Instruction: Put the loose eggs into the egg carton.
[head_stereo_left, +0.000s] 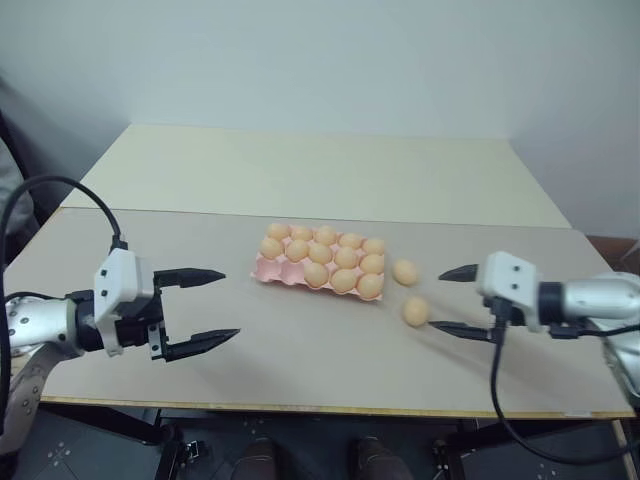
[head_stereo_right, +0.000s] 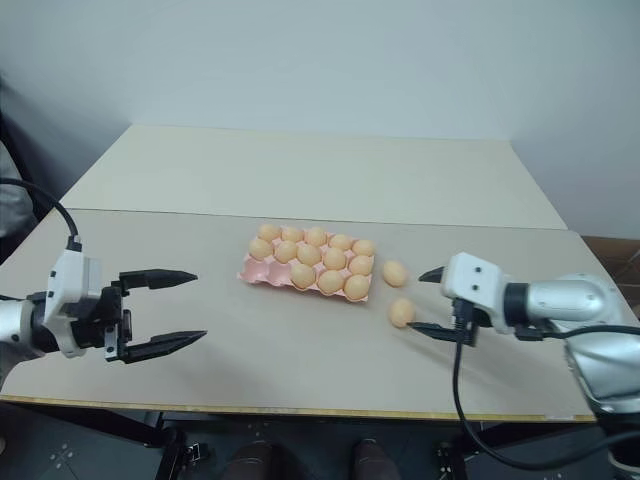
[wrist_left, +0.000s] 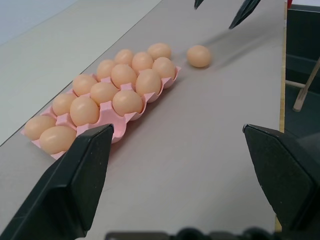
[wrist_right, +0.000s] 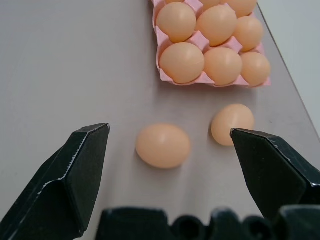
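Beige worktop has wide bare room at lower centre and left of the frame; its front edge runs along the bottom, and a paler second surface sits behind. Pink egg carton lies centre frame, nearly full of eggs, with two near-left cups bare. Two loose eggs lie just right of the carton: far egg and near egg, apart from each other. Right gripper, jaws released wide, sits just right of the near egg, which lies in line with the gap. Left gripper, jaws released, is well left of the carton. Eggs are matte, smooth, oval; the carton is moulded with round cups.
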